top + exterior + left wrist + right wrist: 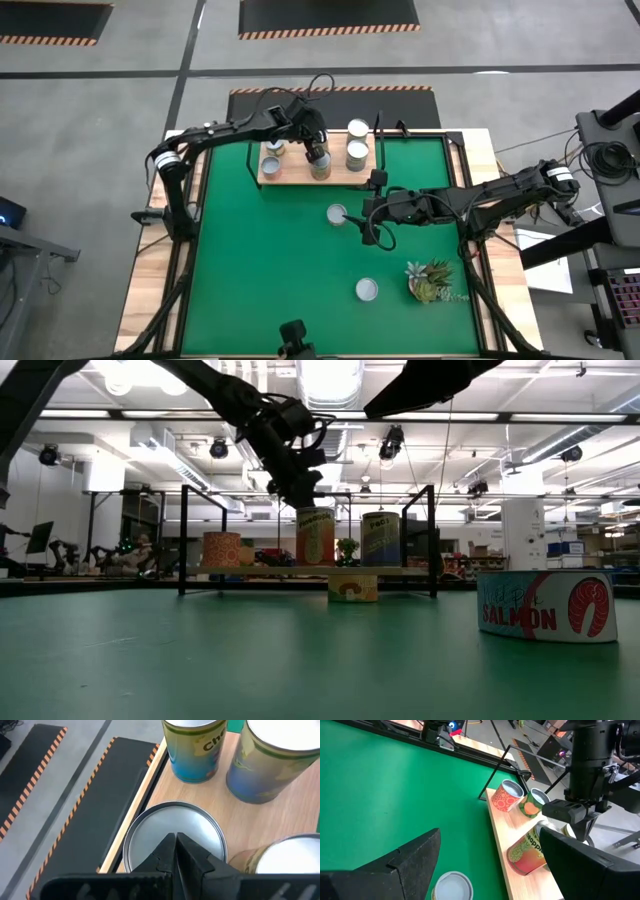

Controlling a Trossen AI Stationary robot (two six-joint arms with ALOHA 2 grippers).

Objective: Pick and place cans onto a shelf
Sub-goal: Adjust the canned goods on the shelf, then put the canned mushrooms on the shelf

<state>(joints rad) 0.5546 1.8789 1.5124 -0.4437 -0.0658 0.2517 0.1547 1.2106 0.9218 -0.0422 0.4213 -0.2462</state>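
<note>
Left gripper (316,148): over the back middle of the shelf, fingers (172,851) pressed together above a silver can top, gripping nothing that I can make out.
Can under it (320,167): a tin standing at the shelf's back edge, behind the tall pineapple-labelled one, upright; the left wrist view puts the gripper above its top.
Right gripper (366,219): well above the green mat, fingers spread wide, higher than a short can (337,214) that sits on the mat in front of the shelf; the can lies below the fingers, not gripped.
Shelf (290,178): light-wood board at the far side of the mat, black brackets at both ends.
Other cans on shelf: two tall ones (357,129) (356,153) at the right end, close to the bracket; two smaller ones (270,167) at the left end, near the front-left corner.
Salmon can (546,606): flat tin (367,290) alone on the near part of the mat, well apart from the shelf.
Plant (430,279): small leafy thing near the mat's right edge, just beside the salmon can's side.
Open room: the mat's (260,270) left half and near-left corner are bare green.
</note>
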